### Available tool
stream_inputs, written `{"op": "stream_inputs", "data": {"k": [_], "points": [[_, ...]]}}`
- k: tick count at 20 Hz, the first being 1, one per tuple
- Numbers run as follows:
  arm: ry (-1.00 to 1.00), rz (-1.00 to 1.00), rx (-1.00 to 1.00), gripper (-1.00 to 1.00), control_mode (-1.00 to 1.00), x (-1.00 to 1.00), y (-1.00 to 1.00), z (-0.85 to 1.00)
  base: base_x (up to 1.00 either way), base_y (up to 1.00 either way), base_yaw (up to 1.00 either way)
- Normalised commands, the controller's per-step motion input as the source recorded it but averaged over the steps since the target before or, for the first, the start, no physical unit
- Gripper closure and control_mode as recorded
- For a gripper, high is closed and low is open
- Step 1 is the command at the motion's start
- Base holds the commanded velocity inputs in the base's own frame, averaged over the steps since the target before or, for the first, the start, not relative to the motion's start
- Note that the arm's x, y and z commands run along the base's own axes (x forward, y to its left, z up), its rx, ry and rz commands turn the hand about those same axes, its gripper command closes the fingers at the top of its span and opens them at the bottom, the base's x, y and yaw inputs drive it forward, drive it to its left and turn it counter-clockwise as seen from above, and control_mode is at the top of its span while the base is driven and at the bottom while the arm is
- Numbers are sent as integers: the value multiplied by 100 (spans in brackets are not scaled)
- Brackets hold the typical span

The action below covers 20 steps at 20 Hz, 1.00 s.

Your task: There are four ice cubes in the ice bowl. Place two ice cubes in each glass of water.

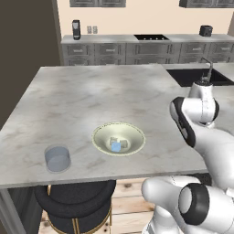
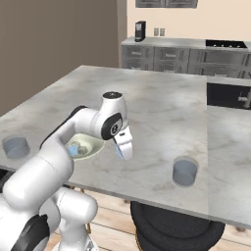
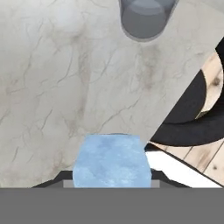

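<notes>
left on the worktop (image 1: 82, 96) stands one glass (image 1: 57, 158); the bowl (image 1: 119, 138), mid-worktop, keeps cubes (image 1: 116, 146). right of it the fingers (image 2: 122, 153) pinch a blue cube (image 3: 112, 161), carried above bare worktop toward the other glass (image 2: 185, 171) near the edge. the grip looks shallow: a jolt could drop the cube short, or over that edge onto the stool (image 2: 181, 230).

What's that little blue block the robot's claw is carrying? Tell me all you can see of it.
It is an ice cube, pale blue, cloudy and translucent, with rounded edges. The gripper is shut on it, holding it above the marble counter, between the ice bowl and a glass of water. Only the fingers touch it.
</notes>
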Motion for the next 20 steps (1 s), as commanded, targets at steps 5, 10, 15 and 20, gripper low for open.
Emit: {"op": "stream_inputs", "data": {"k": [5, 10, 15, 20], "points": [[0, -2, -9, 100, -100, 0, -100, 0, 0, 0, 0], [0, 0, -2, 100, -100, 2, -99, 16, 0, 0, 0], [0, 1, 0, 100, -100, 27, -79, 26, 0, 0, 0], [0, 7, 0, 100, -100, 56, -50, 2, 0, 0, 0]]}}
